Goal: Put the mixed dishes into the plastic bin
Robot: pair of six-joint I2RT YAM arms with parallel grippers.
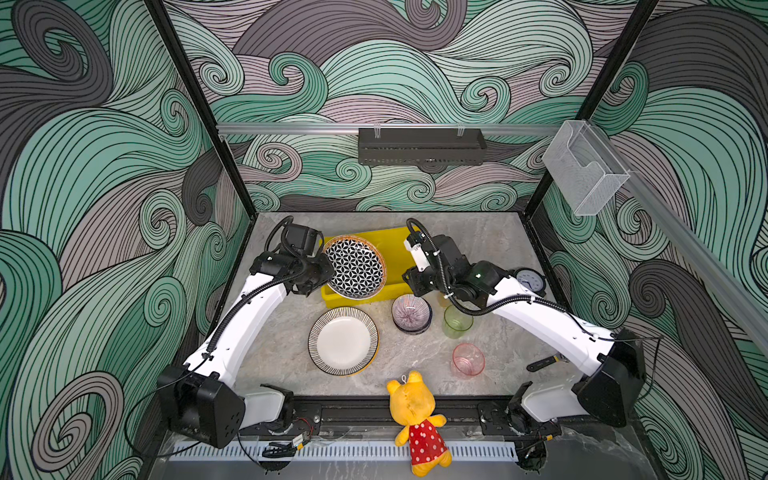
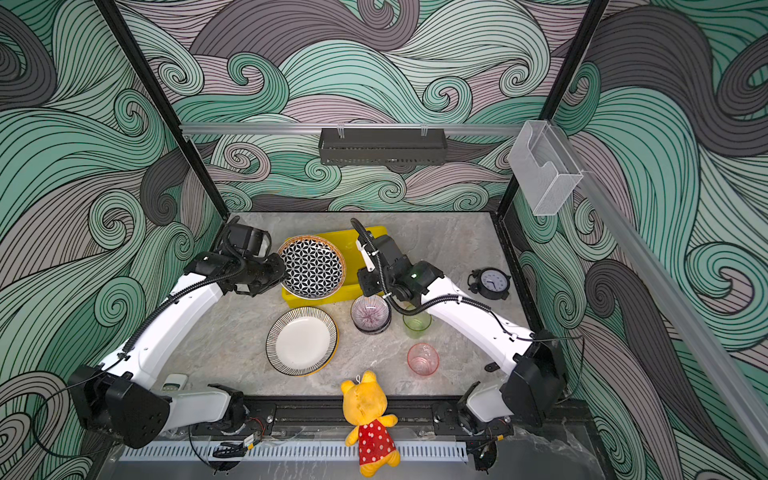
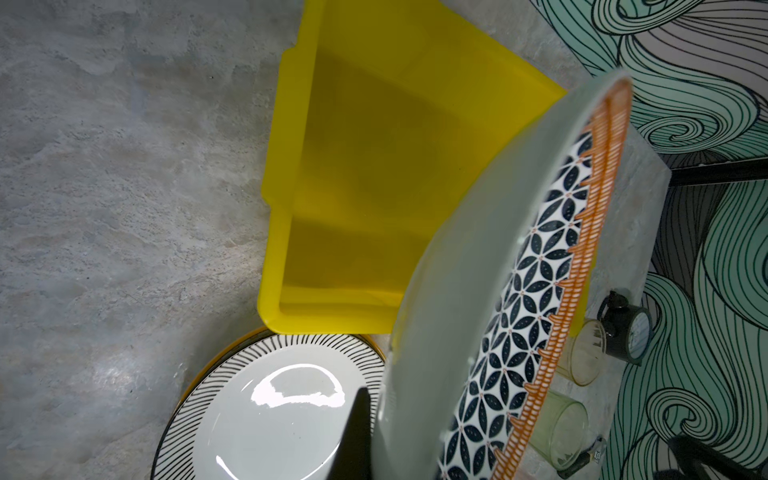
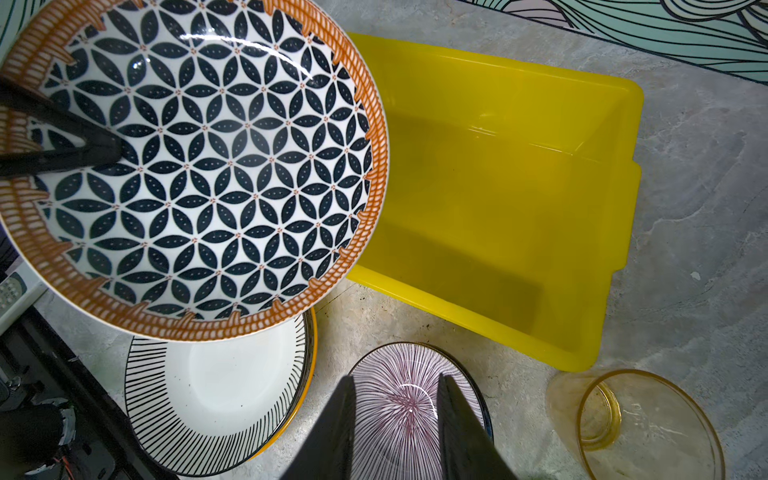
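My left gripper is shut on the rim of the black-white geometric plate and holds it tilted over the left part of the yellow plastic bin. One finger shows under the plate. My right gripper stands open above the purple-striped bowl, touching nothing. A striped-rim plate lies on another plate in front of the bin. Green, pink and amber cups stand at the right.
A yellow plush bear lies over the table's front edge. A black alarm clock stands right of the right arm, and a black-handled tool lies by its base. A black rack and a clear box hang on the walls.
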